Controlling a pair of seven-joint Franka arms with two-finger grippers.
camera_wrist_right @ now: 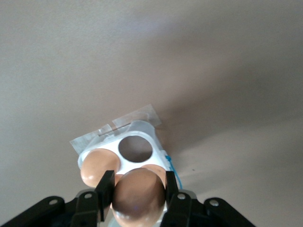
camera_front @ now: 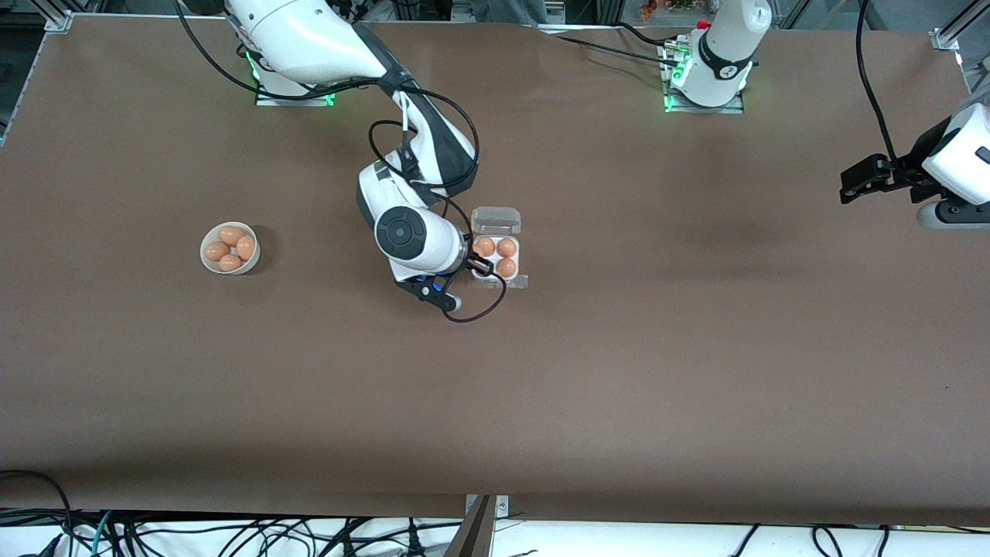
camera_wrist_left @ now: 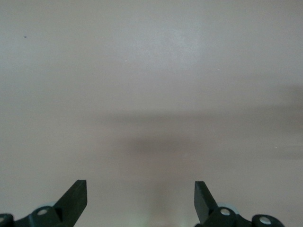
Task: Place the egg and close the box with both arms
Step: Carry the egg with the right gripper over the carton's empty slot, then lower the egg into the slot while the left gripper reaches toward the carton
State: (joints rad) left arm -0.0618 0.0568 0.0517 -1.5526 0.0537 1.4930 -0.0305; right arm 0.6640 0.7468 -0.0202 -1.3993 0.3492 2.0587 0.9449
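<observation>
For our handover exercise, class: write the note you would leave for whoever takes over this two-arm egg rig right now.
Right gripper: shut on a brown egg, over the small clear-plastic four-cell egg box at mid-table.
Left gripper: open, waiting over bare table at its own end.
Done: three eggs show in the box.
Still to do: lower this egg into the one empty cell, release, then close the open hinged lid using both arms.
The round white bowl holds four more eggs.

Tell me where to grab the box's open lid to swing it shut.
Take the lid by its free edge, the one farthest from the front camera, coming down from above. It lies open, hinged at the tray's farther edge, so the free edge likely gives most leverage. The left gripper waits open; the right gripper holds an egg over the tray.
</observation>
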